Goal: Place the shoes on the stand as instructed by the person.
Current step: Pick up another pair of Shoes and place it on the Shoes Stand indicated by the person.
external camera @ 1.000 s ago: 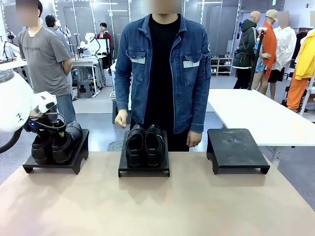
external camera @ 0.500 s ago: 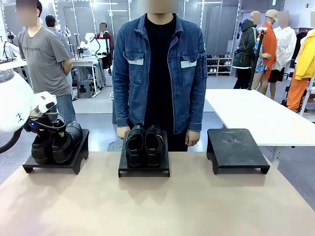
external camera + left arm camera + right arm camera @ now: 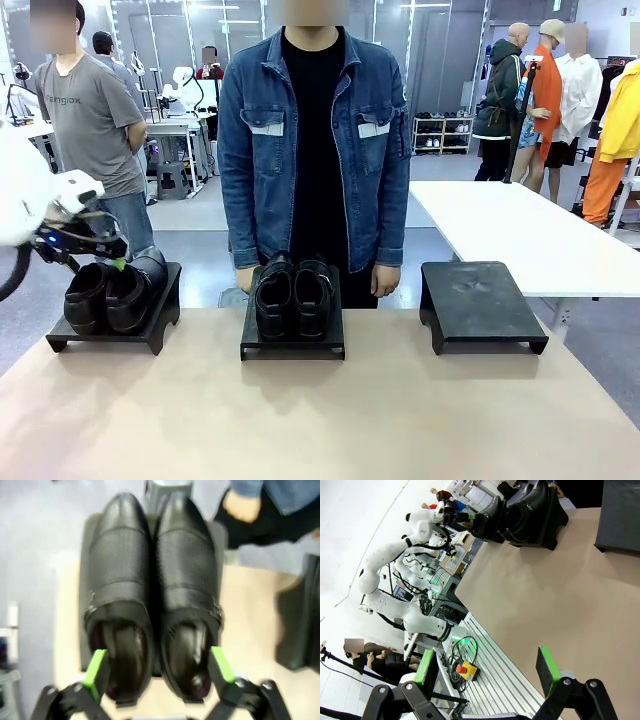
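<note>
One pair of glossy black shoes (image 3: 113,292) sits on the left black stand (image 3: 150,335). My left gripper (image 3: 110,262) hovers open just above its heels. In the left wrist view the same pair (image 3: 152,595) lies toes away, side by side, and the left gripper (image 3: 157,666) has its green pads over both heel openings, touching nothing. A second pair (image 3: 292,290) rests on the middle stand (image 3: 292,348). The person (image 3: 315,140) in a denim jacket stands behind it, hands hanging low. My right gripper (image 3: 485,672) is open over bare tabletop.
The right stand (image 3: 482,300) carries nothing. The tan table (image 3: 320,420) has free room in front of all three stands. A white table (image 3: 540,235) stands behind on the right. Another person in a grey T-shirt (image 3: 90,110) stands far left.
My left gripper has lifted up and back off the left pair, which stays on its stand. The person has lowered a raised hand and shifted slightly left.
</note>
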`<state>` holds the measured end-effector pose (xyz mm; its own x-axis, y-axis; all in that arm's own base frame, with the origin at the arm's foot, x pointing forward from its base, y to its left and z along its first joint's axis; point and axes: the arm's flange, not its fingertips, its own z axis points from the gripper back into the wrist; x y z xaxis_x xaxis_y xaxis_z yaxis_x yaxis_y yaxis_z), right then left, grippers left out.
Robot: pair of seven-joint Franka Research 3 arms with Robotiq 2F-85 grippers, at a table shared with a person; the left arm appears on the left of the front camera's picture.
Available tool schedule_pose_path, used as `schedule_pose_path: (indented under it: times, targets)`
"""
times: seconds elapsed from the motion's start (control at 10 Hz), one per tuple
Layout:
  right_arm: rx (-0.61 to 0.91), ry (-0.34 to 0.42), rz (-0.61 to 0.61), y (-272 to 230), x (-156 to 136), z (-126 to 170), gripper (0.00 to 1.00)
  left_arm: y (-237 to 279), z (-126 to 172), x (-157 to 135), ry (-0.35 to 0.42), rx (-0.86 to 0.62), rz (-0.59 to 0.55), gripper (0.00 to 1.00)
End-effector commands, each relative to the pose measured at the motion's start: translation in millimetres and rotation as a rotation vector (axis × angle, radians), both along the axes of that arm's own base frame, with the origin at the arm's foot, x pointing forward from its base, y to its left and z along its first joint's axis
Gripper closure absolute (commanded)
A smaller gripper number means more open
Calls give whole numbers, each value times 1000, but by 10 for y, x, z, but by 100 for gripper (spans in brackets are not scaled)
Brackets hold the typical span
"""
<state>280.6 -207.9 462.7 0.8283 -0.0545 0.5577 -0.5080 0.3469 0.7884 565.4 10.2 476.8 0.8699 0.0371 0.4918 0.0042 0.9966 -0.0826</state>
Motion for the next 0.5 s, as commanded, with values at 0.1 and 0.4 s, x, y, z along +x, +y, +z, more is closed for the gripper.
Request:
schedule_pose_path:
  times: [0.1,0.4]
  targets:
    - [14,-24,0,-8,1,10,0,720,485,-619,138,-208,-128,0]
    - [14,-24,0,-8,1,10,0,1310,185,-1283,166,-538,-217,0]
